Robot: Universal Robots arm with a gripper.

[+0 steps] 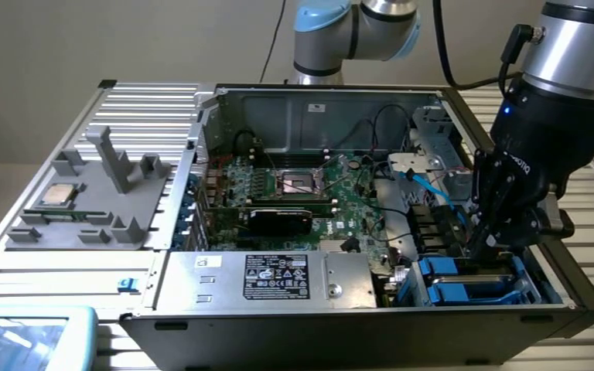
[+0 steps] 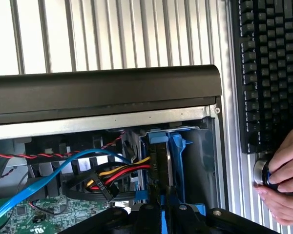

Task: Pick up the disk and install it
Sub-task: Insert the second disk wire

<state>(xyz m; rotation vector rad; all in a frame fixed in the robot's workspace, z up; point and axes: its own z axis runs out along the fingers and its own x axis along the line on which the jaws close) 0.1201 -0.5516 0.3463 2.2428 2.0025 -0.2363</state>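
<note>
1. Computer case (image 1: 380, 325): black tower lying on its side, lid off, on a ribbed metal table (image 1: 142, 100)
2. Gripper (image 1: 486, 249): black, on the silver arm, reaching down into the drive bay at the corner of the case on the exterior view's right; fingers nearly closed, pinching the upper edge of the disk
3. Disk (image 2: 158, 163): standing on edge in the drive bay, framed by its blue carrier (image 2: 177, 151), close to the case's side wall; seen in the wrist view as a dark slab between blue rails, with red, yellow and black wires (image 2: 122, 173) plugged in at its end
4. Blue cable (image 2: 49, 178): curves across the bay above the green circuit board (image 1: 308, 185)
5. Silver box (image 1: 266, 278): black sticker on top, at the near edge of the case
6. Grey holder (image 1: 101, 201): on the table at the exterior view's left, with a small silver chip (image 1: 59, 195) lying on it
7. Keyboard (image 2: 268, 73): black, beside the case
8. Hand (image 2: 283, 183): a person's, resting on a round knob just past the keyboard
</note>
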